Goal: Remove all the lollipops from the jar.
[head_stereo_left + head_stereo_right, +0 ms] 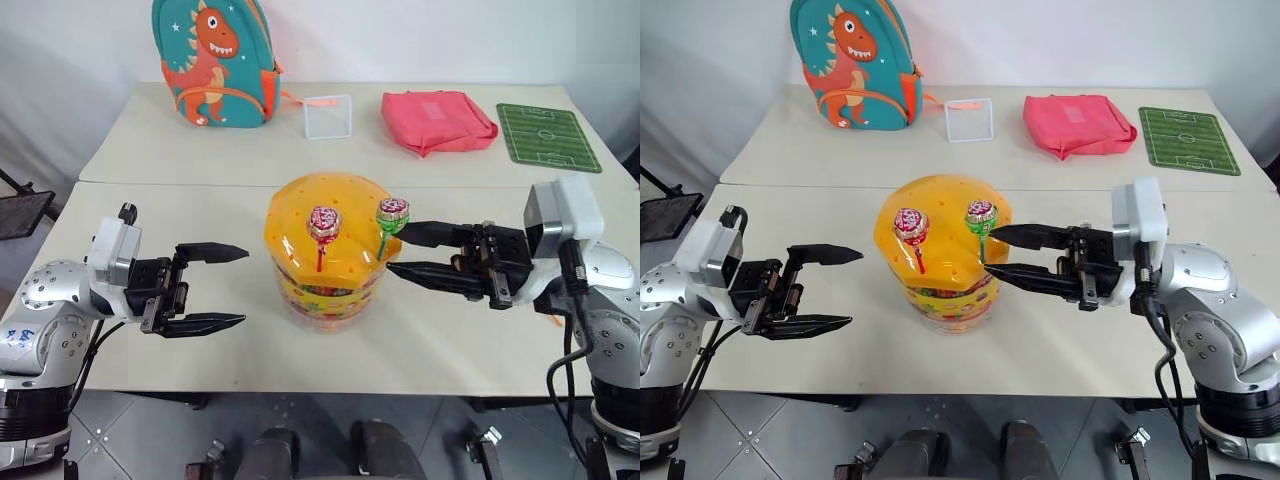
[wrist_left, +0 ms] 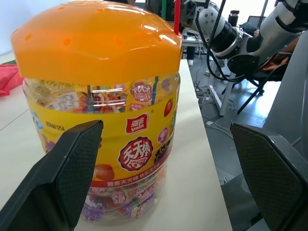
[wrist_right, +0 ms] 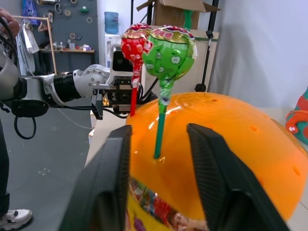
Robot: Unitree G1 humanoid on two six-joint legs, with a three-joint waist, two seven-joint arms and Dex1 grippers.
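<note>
Standing at the centre of the left eye frame, the wide clear plastic jar (image 1: 325,290) with its glossy orange domed lid (image 1: 325,225) rests on the pale tabletop (image 1: 150,350), coloured sweets showing through its wall. Two wrapped lollipops rise upright from holes in the lid: a red-pink lollipop on a red stick (image 1: 324,224) near the middle, and a green-pink lollipop on a green stick (image 1: 391,212) toward the lid's right edge. The right gripper (image 1: 397,250) reaches in from the right of the frame, its two black fingers partly parted and set to either side of the green stick; in the right wrist view a gap shows between each finger and the stick, so nothing is held. The left gripper (image 1: 238,287) hovers at the left of the frame, near the jar but apart from it, jaws spread wide and empty. Along the top lie a teal dinosaur backpack (image 1: 215,60), a small clear square box (image 1: 328,116), a pink fabric pouch (image 1: 436,121) and a green football-pitch mat (image 1: 548,136).
</note>
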